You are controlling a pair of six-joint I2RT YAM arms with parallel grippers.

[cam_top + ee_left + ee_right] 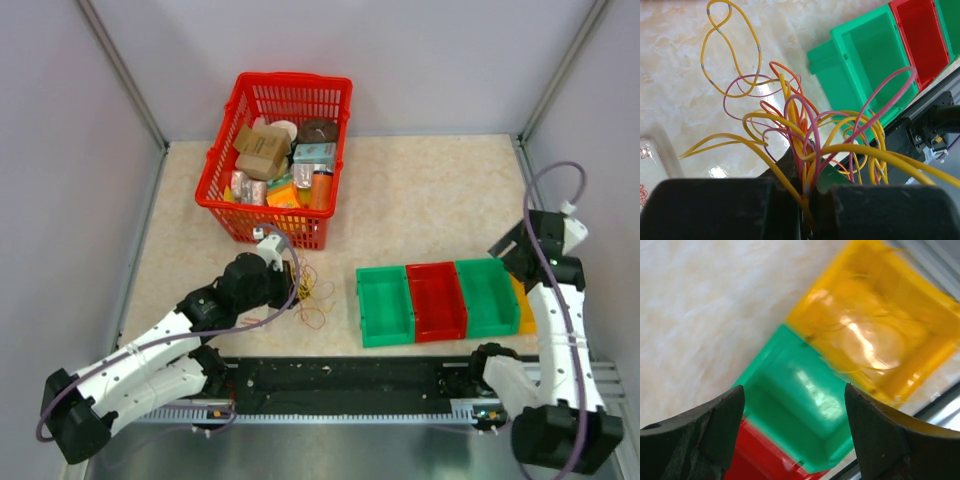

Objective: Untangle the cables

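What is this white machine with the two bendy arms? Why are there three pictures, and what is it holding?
It is a robot with two arms fixed to a table. One picture looks down from above. The other two come from little cameras on each wrist, so you see the claws up close. The left claw is pinching a tangle of thin yellow, orange and pink cables. The right claw is open and holds nothing. It hangs over one end of a row of small bins: green, red, green, yellow. Behind them is a red basket full of packets.
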